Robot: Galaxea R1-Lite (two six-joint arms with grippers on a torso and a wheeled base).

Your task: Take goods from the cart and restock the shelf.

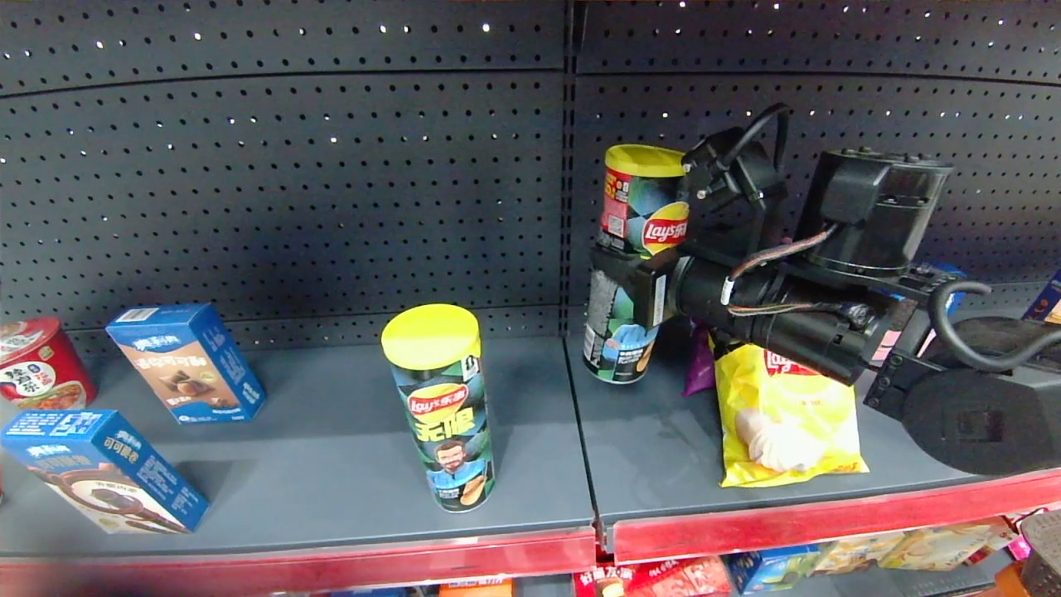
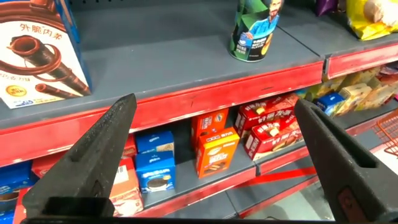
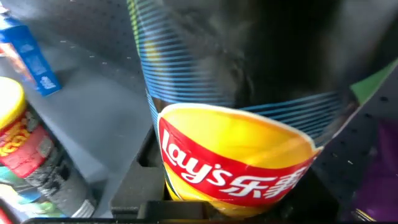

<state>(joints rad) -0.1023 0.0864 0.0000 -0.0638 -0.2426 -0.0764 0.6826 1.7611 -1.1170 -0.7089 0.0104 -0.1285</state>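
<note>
A dark shelf (image 1: 331, 464) with a pegboard back wall (image 1: 290, 166) and a red front lip takes up the scene, and the step in hand looks like setting an item down on it. The right claw (image 1: 634, 290) is clenched on the middle of a chip can (image 1: 642, 199), gripping it from the side with the yellow lid up. The right wrist view shows the can seated deep between the jaws. The can leans a little, its top tipped toward the robot's right. Its base is down by the shelf floor, near the back wall, but I cannot tell whether it touches the floor or hangs just above. Just beside the can on the robot's right lies a purple packet (image 1: 699, 365). A yellow chip bag (image 1: 779, 423) lies nearer the front, under the arm. To the left, well apart and closer to the lip, a second can (image 1: 443, 406) stands upright. Beyond it are a blue box (image 1: 186, 361), another blue box (image 1: 99, 468) and a red cup (image 1: 37, 361). The left claw (image 2: 214, 102) hangs released, fingers spread wide, low in front of the lip and facing boxes on a lower shelf (image 2: 186, 196). The next move probably calls for righting the can, seating its base flat, then letting go and drawing back without nudging it. A tall, narrow can would tip easily.
</note>
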